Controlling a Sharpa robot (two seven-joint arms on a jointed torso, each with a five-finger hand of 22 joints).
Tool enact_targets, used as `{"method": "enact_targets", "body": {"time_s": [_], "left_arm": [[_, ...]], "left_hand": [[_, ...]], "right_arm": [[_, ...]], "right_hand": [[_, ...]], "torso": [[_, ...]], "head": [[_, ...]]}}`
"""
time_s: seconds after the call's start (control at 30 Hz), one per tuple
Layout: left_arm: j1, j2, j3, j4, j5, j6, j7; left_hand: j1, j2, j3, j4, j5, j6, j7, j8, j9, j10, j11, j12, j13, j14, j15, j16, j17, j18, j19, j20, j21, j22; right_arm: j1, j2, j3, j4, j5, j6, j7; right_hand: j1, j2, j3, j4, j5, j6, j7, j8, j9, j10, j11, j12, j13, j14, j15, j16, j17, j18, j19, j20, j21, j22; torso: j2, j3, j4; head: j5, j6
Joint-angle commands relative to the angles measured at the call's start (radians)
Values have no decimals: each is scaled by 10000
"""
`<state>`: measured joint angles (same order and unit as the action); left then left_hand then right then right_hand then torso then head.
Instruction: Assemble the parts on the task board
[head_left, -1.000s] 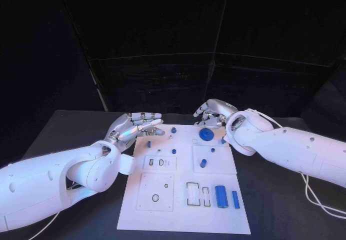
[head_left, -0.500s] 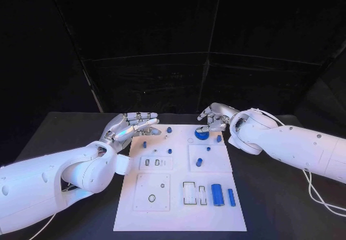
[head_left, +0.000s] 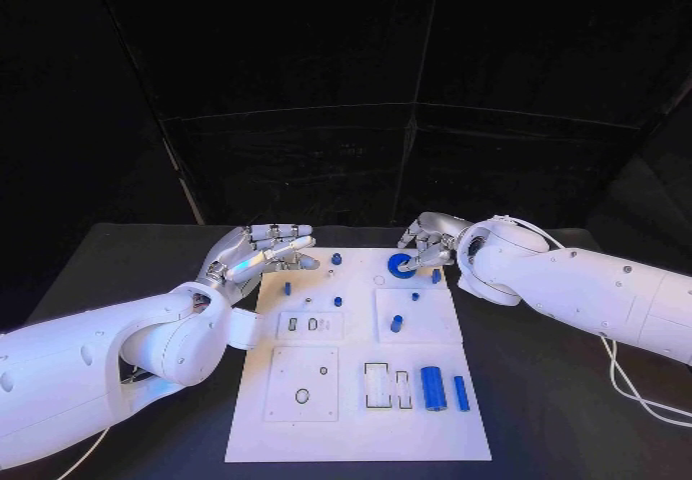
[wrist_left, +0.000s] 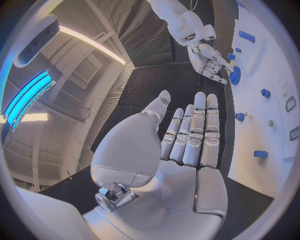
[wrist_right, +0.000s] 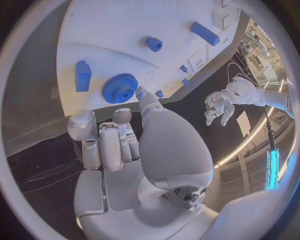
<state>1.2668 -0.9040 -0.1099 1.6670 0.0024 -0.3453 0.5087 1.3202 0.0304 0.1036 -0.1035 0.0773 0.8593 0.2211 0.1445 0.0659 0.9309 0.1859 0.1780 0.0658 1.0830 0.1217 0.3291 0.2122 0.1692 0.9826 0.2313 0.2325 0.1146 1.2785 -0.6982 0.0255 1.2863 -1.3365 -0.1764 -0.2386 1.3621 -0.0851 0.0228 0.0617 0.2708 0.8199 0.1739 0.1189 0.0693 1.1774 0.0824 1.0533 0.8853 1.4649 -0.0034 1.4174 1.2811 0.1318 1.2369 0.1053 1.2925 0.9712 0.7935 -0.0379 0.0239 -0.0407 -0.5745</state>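
Arms: glossy white, bulbous shells (small dark screw holes) | left hand (head_left: 260, 252), right hand (head_left: 431, 240): silver, segmented fingers | white cable trailing along right arm (head_left: 577, 290)

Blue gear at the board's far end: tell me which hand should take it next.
The right hand, probably. Its fingertip sits at the blue gear, seemingly touching its rim. The left hand hovers open off the task board, its palm holding nothing.

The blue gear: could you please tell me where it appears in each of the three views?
Head view: the blue gear lies at the task board's far end, at the right hand's fingertips.
Left wrist view: the gear beside that distant right hand.
Right wrist view: the gear beyond a fingertip.
Shared landmark: the white board.
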Motion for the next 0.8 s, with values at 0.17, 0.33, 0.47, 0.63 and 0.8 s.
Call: {"method": "enact_targets", "body": {"time_s": [0.17, 0.33, 0.47, 0.63, 0.8], "left_arm": [[12, 2, 4, -32, -10, 190, 6], [12, 9, 4, -49, -10, 196, 3], [11, 15, 4, -55, -10, 197, 5], [11, 25, 4, -64, -10, 196, 3], [11, 28, 4, -67, -10, 200, 3]], "left_hand": [[-29, 101, -42, -8, -58, -70, 224, -38, -6, -66, -6, -16, -12, -25, 0, 65, 9, 105, 69, -33, -57, -13], [-29, 101, -42, -8, -58, -70, 224, -38, -6, -66, -6, -16, -12, -25, 0, 65, 9, 105, 69, -33, -57, -13], [-16, 110, -37, -16, -56, -74, 220, -33, -5, -70, -8, -11, -12, -31, -1, 67, 12, 105, 71, -34, -62, -15], [-16, 110, -37, -16, -56, -74, 220, -33, -5, -70, -8, -11, -12, -31, -1, 67, 12, 105, 71, -34, -62, -15], [-16, 110, -37, -16, -56, -74, 220, -33, -5, -70, -8, -11, -12, -31, -1, 67, 12, 105, 71, -34, -62, -15]], "right_arm": [[14, 35, 10, -50, -500, 563, -267], [14, 52, 10, -108, -563, 674, -291], [14, 74, 10, -154, -582, 785, -270], [13, 128, 9, -191, -589, 866, -229], [12, 171, 9, -239, -591, 852, -206]], "right_hand": [[179, 76, -32, -93, -58, -69, 2, 55, 14, 104, -8, 120, 105, 534, 54, 62, 59, -142, 14, 43, 78, 49], [264, 134, -40, -119, -63, -54, -8, 100, 20, 135, -11, 207, 211, 537, 54, 86, 95, -143, 14, 45, 96, 68], [329, 185, -60, -140, -64, 19, -35, 178, 35, 177, -33, 303, 322, 538, 43, 106, 125, -143, 9, 41, 111, 82], [390, 278, -80, -155, -62, 161, -84, 296, 58, 277, -71, 465, 514, 541, 16, 130, 160, -146, 14, 25, 141, 118], [397, 418, -114, -131, -73, 408, -141, 462, 84, 472, -123, 738, 841, 553, -26, 176, 234, -158, 44, -11, 196, 197]], "torso": [[-4, 8, -11], [-5, 9, -4], [-1, 9, -10], [2, 13, -5], [3, 4, 0]], "head": [[-25, -31], [-81, -14], [-66, -19], [-68, -31], [-82, -53]]}}
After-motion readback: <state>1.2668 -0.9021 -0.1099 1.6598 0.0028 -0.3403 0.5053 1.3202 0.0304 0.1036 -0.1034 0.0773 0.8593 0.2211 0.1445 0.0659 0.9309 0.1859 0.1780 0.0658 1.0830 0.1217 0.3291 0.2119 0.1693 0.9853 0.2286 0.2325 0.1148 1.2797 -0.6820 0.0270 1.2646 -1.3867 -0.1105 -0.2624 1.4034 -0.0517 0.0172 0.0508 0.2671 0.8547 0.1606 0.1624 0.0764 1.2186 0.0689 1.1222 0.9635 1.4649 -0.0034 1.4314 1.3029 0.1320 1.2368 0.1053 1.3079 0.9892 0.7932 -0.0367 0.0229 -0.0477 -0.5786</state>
